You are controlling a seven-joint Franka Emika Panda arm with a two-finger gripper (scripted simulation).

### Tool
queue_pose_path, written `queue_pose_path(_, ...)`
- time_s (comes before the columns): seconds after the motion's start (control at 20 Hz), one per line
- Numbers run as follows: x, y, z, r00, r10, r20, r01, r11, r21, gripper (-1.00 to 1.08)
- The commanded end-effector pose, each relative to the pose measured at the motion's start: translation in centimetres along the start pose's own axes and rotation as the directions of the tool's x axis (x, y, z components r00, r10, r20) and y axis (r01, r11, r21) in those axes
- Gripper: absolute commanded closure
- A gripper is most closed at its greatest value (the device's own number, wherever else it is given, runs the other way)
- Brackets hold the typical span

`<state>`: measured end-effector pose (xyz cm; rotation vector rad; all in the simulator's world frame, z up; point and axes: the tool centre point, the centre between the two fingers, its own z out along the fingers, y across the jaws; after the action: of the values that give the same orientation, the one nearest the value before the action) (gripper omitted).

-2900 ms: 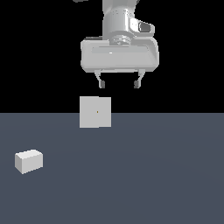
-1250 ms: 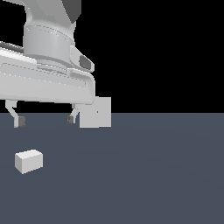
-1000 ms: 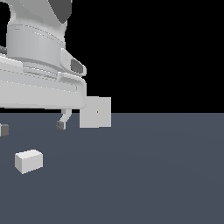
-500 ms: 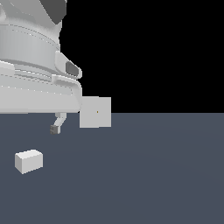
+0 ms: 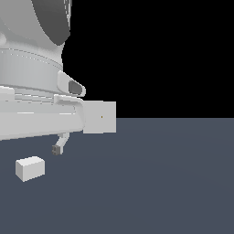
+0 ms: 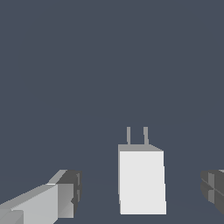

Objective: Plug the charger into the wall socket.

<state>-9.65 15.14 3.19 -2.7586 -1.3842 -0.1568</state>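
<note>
The charger [image 6: 141, 180] lies flat on the desk [image 5: 160, 183], right below the hand [image 6: 140, 192] and between its two fingers, with its two thin prongs [image 6: 137, 135] pointing away from the wrist. The hand has moved a long way in the last few seconds: it was up high in front of the wall socket [image 5: 101, 117], and now it has swung over toward the exterior view's left and come down close above the little white block. That means the reaching part looks nearly done and the grabbing part is next. The hand is wide open and holds nothing; one finger [image 6: 61, 199] sits off to one side of the charger and the other finger [image 6: 213, 188] sits off to the other side, both with a gap, not touching it. In the exterior view only one fingertip [image 5: 57, 148] shows under the big white arm [image 5: 36, 114], and it hangs above the charger [image 5: 30, 167] (not down beside it yet). So the hand probably has to go lower before it squeezes. There is lots of open desk all around the block, with nothing near it to bump. The wall socket stands upright well away from the hand, partly hidden behind the arm, with a tiny dot [image 5: 101, 117] in its middle. The way from the charger to the socket looks free across the bare desk.
</note>
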Motion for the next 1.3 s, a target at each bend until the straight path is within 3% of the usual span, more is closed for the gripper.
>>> queue_pose_path(0.0,-0.1,0.0,1.0,1.0,0.0,0.0,0.0,1.0,0.0,-0.92)
queue_pose_path(0.3,-0.2,0.0,2.0,1.0,-0.001,0.0,0.001,1.0,0.0,-0.92)
queue_pose_path(0.35,-0.2,0.0,2.0,1.0,-0.001,0.0,0.001,1.0,0.0,1.08)
queue_pose_path(0.95,-0.2,0.1,1.9,1.0,0.004,0.0,-0.004,1.0,-0.001,1.08)
queue_pose_path(1.25,0.1,1.5,1.0,0.997,0.078,-0.001,-0.078,0.997,-0.009,1.08)
